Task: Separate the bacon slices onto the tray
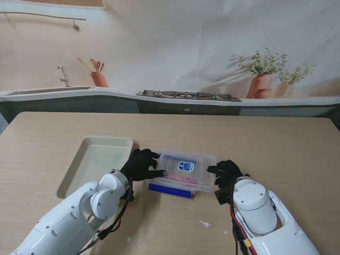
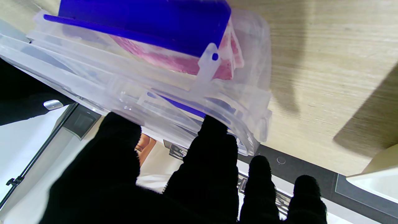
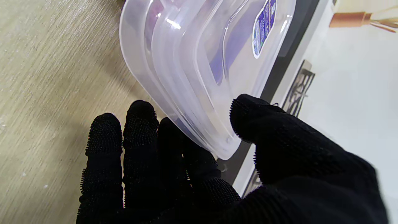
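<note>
A clear plastic container (image 1: 186, 169) with a blue-labelled lid sits mid-table, a blue latch (image 1: 170, 190) along its side nearest me. Pink bacon slices (image 2: 174, 60) show through its wall under the blue latch (image 2: 146, 21). My left hand (image 1: 142, 164), in a black glove, clasps the container's left end, with its fingertips (image 2: 214, 124) against the lid's rim. At the right end my right hand (image 1: 227, 175) is about to grip the container (image 3: 199, 62), its thumb (image 3: 248, 112) on the lid and its fingers beside the corner. A pale empty tray (image 1: 79, 170) lies left of the container.
Small white scraps (image 1: 205, 224) lie on the wooden table nearer to me, between the arms. Behind the table's far edge runs a backdrop counter with a sink, a hob and potted plants.
</note>
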Tool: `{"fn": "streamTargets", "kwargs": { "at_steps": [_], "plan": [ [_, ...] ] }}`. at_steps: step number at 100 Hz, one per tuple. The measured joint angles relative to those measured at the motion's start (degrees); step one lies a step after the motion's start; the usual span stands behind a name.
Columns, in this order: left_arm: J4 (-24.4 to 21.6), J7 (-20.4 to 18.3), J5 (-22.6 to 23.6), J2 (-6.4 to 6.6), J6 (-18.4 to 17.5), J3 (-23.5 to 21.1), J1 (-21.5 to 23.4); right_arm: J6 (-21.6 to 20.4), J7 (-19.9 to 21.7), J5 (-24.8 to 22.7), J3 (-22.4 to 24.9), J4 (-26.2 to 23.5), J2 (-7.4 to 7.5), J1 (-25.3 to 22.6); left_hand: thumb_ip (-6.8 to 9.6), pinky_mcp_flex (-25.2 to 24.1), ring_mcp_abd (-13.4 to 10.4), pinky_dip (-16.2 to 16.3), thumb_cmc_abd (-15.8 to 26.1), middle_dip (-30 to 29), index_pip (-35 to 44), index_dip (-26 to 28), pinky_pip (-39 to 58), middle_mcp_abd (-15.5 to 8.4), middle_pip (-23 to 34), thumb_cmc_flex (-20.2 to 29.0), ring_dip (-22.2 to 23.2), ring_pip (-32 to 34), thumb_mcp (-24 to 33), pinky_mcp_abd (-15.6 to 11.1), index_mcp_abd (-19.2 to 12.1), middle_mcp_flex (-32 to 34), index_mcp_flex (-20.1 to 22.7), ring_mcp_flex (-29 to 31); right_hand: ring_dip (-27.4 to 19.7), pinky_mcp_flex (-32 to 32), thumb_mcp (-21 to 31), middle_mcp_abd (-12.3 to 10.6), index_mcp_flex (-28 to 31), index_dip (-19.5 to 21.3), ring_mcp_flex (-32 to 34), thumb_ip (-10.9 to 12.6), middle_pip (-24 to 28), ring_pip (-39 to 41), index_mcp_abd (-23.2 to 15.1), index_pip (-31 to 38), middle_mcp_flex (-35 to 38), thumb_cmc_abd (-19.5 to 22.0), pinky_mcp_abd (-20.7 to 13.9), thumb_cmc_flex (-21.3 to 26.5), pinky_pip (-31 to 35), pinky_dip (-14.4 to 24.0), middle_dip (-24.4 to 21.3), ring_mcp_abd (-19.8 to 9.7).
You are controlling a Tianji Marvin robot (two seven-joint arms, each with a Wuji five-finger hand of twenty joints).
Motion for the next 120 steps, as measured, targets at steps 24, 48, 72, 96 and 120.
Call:
{"fn": "streamTargets", "kwargs": {
  "at_steps": [24, 48, 72, 96, 120],
  "plan": [
    [0.1, 0.03, -0.14, 0.05, 0.01, 0.09, -0.13, 0.32, 0.4, -0.66, -0.35, -0.03, 0.34, 0.63, 0.0, 0.0, 0.0, 0.0, 0.08, 0.0, 0.01, -0.07, 0.0, 0.0, 0.0, 0.0, 0.0, 0.0, 0.55, 0.0, 0.96, 0.0, 0.05, 0.0, -0.33, 0.02, -2.46, -0.62, 0.56, -10.6, 0.25, -4.74, -2.33, -2.13, -0.37, 10.78, 1.09, -2.01, -0.57, 5.57, 0.17, 0.34, 0.01, -0.13],
    [0.18, 0.03, -0.15, 0.11, 0.0, 0.02, -0.14, 0.37, -0.19, -0.68, -0.75, 0.1, 0.3, 1.12, 0.0, 0.0, 0.0, 0.0, 0.6, 0.0, 0.01, -0.09, 0.0, 0.0, 0.0, 0.0, 0.0, 0.0, 0.55, 0.0, 1.27, 0.0, 0.06, 0.0, -3.59, 9.11, -3.14, -0.76, 3.21, -12.42, 10.86, -6.07, -8.14, -6.42, -0.66, 18.87, 12.59, -3.51, 0.78, 7.31, 1.47, 0.35, -10.41, 0.53],
    [0.28, 0.1, -0.12, 0.13, -0.2, -0.1, -0.14, -0.35, -1.47, 0.36, -0.81, 0.49, -0.26, 1.53, 0.0, 0.0, 0.0, 0.0, 0.67, 0.0, 0.02, -0.1, 0.0, 0.0, 0.0, 0.0, 0.0, 0.0, 0.55, 0.0, 1.92, 0.0, 0.2, 0.0, -3.17, 17.06, -3.76, -1.53, 4.14, -12.44, 20.04, -6.15, -6.9, -2.44, -0.82, 19.63, 22.0, -3.86, 2.9, 8.95, 6.44, 0.65, -10.4, 0.41],
    [0.5, 0.67, -0.14, 0.12, -0.61, -0.25, -0.05, -2.92, -1.53, 3.2, -0.1, 0.65, -0.31, 1.38, 0.0, 0.0, 0.0, 0.0, 0.8, 0.0, 0.04, -0.11, 0.0, 0.0, 0.0, 0.0, 0.0, 0.0, 0.55, 0.0, 2.66, 0.01, 0.29, 0.0, -1.93, 16.63, -4.36, -1.53, 4.06, -8.54, 20.07, -6.21, -6.09, -0.71, -0.82, 20.2, 21.77, -3.13, 2.91, 9.92, 7.47, 1.2, -8.53, 0.34],
    [0.63, 1.12, -0.25, 0.07, -1.23, -0.57, 0.2, -3.95, -2.05, 6.62, 0.89, 0.31, -0.6, 0.58, 0.0, 0.0, 0.0, 0.0, 0.87, 0.0, 0.01, -0.11, 0.0, 0.0, 0.0, 0.0, 0.0, 0.06, 0.55, 0.0, 2.81, 0.01, 0.22, 0.0, -0.86, 15.75, -4.36, -1.52, 3.73, -4.94, 19.4, -7.38, -4.41, 1.0, -0.85, 21.63, 20.74, -2.29, 3.0, 10.1, 7.85, 1.85, -6.46, 0.48]
  ]
}}
